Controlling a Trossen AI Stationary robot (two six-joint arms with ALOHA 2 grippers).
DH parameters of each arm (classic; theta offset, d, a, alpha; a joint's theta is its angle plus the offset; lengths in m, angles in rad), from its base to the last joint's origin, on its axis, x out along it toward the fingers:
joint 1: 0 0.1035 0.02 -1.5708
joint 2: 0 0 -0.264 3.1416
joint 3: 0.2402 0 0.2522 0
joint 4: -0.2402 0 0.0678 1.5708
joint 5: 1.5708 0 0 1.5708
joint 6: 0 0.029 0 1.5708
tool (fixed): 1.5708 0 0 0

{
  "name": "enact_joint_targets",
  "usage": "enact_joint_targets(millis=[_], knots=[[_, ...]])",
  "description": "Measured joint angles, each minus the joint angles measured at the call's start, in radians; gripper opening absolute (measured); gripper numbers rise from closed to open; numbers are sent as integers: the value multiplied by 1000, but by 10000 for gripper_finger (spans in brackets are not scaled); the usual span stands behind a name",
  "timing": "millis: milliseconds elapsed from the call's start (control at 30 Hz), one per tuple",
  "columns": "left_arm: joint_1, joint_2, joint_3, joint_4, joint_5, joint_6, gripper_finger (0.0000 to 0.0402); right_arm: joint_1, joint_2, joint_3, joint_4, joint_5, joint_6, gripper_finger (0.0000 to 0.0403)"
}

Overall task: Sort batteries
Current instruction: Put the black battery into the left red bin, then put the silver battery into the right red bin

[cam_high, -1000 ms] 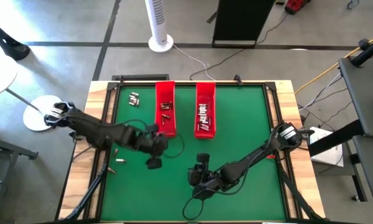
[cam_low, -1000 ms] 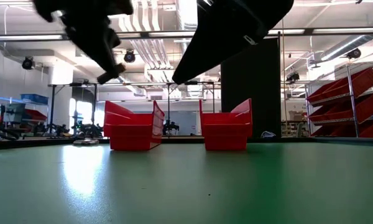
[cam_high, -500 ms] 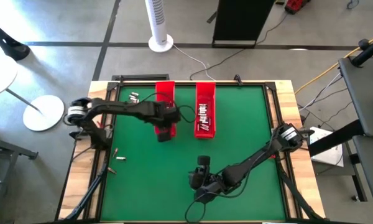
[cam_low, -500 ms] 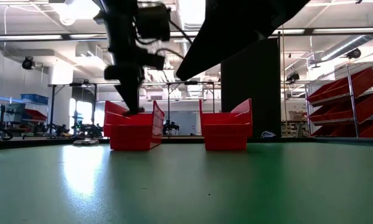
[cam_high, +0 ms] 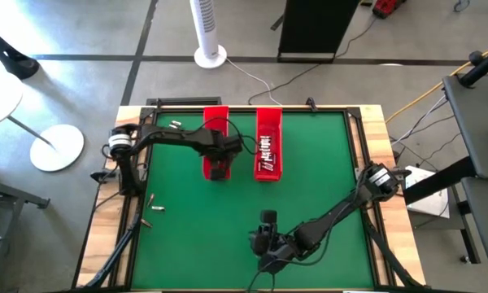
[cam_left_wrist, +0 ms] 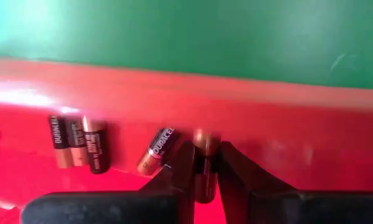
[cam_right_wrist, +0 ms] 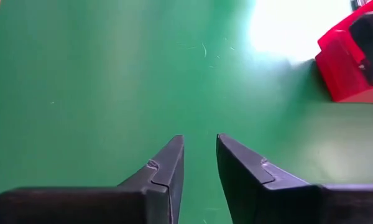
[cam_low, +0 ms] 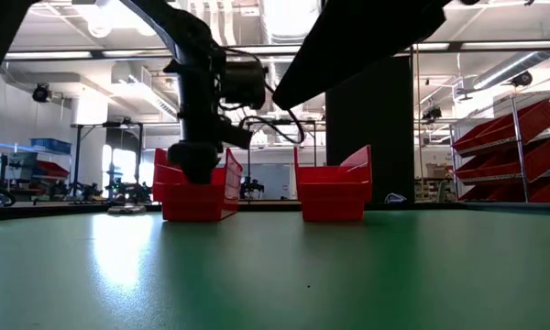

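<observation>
The left end effector [cam_left_wrist: 202, 167] is hanging inside the left red tray [cam_high: 215, 140], its fingers pinching a battery [cam_left_wrist: 204, 163] just off the tray floor, with four more batteries [cam_left_wrist: 81, 142] lying beside it. The right end effector [cam_right_wrist: 199, 163] is hovering with fingers slightly parted and gripping nothing, over bare green worktop [cam_high: 325, 195] near the front edge, well apart from both trays. Loose batteries [cam_high: 174, 124] are lying near the worktop's far left corner.

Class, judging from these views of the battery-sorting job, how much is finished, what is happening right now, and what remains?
Done: batteries already lie in the left red tray and the right red tray.
In hand: the left gripper is over the left tray, shut on a battery.
Left: loose batteries near the table's far left corner and more by its left edge.
The right gripper waits, open, over bare mat.
</observation>
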Motion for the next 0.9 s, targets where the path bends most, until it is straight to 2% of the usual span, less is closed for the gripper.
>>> enact_joint_targets(millis=[233,533,700,833,900], knots=[[2,34,2,9,-5,4,41,9,0,0,2,0,14,97],[2,23,0,-3,-6,-8,133,9,0,0,-2,0,17,96],[2,-34,0,-46,-8,-12,168,12,-1,0,-4,0,18,82],[-5,-124,0,-104,-1,-63,178,17,-2,0,-4,0,18,72],[-15,-185,0,-123,43,-100,179,18,-2,0,-4,0,18,67]])
